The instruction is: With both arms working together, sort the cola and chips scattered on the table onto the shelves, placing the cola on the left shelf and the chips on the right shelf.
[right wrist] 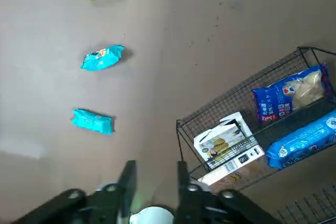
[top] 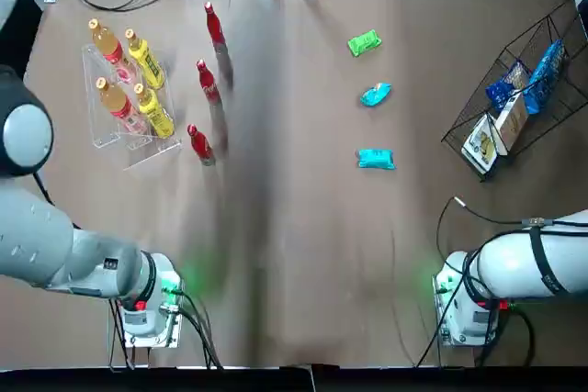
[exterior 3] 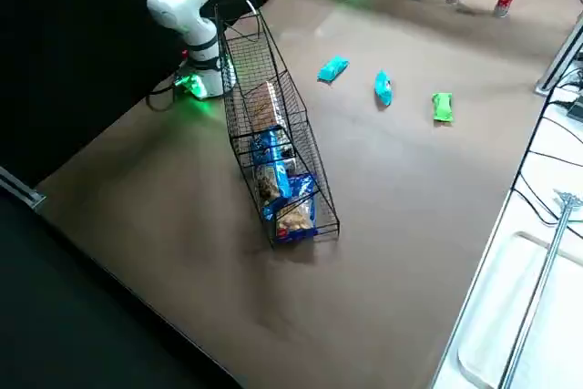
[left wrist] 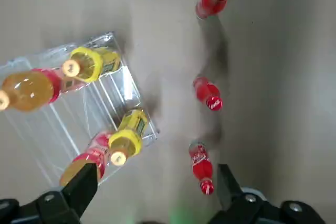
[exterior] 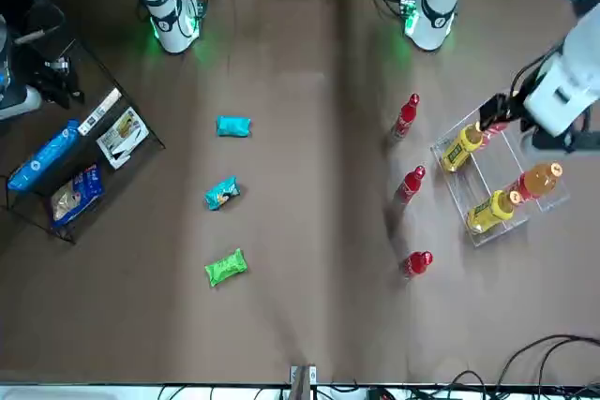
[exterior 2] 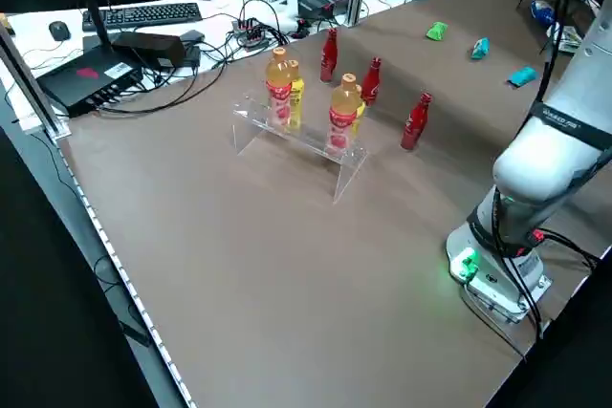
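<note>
The three small red bottles with red caps [top: 209, 89] stand in a row on the brown worktop [top: 294, 227], just beside the clear plastic step rack [top: 129, 130]. They look hard and smooth, so they may slip. If they are full, they will feel a bit heavy. Best to hug each one around its middle. The bright green crinkly packet [top: 365, 42] and the two teal-blue crinkly packets [top: 376, 159] lie flat, well apart from the black wire basket rack [right wrist: 239, 90]. They look light and soft, and the chips inside could crush. Pinch them gently across the middle.

The left end effector [left wrist: 157, 182] is up above the worktop near the clear rack, pointing down, its two fingers spread wide with nothing between. The right end effector [right wrist: 157, 174] is up high near the wire rack, also pointing down, its fingers apart and holding nothing.
</note>
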Available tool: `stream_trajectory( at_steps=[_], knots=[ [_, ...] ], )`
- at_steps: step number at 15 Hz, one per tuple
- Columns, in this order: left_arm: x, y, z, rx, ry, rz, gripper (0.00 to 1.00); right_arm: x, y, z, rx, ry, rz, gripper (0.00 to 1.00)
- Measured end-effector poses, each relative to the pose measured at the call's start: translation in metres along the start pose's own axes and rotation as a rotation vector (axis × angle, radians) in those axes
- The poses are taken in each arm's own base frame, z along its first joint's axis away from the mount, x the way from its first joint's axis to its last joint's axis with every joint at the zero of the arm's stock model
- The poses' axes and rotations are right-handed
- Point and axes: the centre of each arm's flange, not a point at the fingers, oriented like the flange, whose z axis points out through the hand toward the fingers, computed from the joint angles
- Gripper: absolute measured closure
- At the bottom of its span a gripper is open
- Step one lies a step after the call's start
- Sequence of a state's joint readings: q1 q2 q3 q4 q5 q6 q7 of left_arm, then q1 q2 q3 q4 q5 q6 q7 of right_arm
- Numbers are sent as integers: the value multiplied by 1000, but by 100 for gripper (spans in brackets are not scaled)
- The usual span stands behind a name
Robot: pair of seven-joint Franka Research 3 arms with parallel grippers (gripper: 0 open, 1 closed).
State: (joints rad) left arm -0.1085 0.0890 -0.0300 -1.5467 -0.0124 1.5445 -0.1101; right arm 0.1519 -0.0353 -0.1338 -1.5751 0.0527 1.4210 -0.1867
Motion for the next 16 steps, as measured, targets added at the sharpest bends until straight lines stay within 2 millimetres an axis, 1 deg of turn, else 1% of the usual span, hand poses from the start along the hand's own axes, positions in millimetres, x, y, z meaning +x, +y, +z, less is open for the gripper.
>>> stream_trajectory(
  at_steps=[3,4,6,7,8,9,10,12,13,14,15,16],
  knots=[
    [29,21,47,18,-3,30,0,3,-17,4,-3,-12,-29,32],
    [37,29,66,19,14,38,0,3,-20,4,-4,-12,-32,23],
    [47,46,110,11,74,42,0,4,-19,5,-3,-13,-29,5],
    [49,53,130,6,100,30,0,5,-21,11,3,-30,-31,1],
    [49,58,147,1,117,12,0,10,-25,24,12,-59,-39,1],
    [48,64,162,-1,120,-3,0,17,-34,41,18,-95,-46,1],
    [47,71,175,-2,116,-14,0,24,-47,62,18,-136,-30,1],
    [45,84,198,0,112,-17,0,40,-82,105,15,-217,39,2],
    [44,87,207,-1,117,-18,0,47,-99,124,15,-253,86,3],
    [43,88,214,-3,122,-17,0,52,-115,143,29,-288,144,3],
    [43,87,218,-4,126,-18,0,56,-126,157,50,-314,208,3],
    [44,85,217,-6,133,-20,0,59,-132,170,63,-328,287,4]
  ],
)
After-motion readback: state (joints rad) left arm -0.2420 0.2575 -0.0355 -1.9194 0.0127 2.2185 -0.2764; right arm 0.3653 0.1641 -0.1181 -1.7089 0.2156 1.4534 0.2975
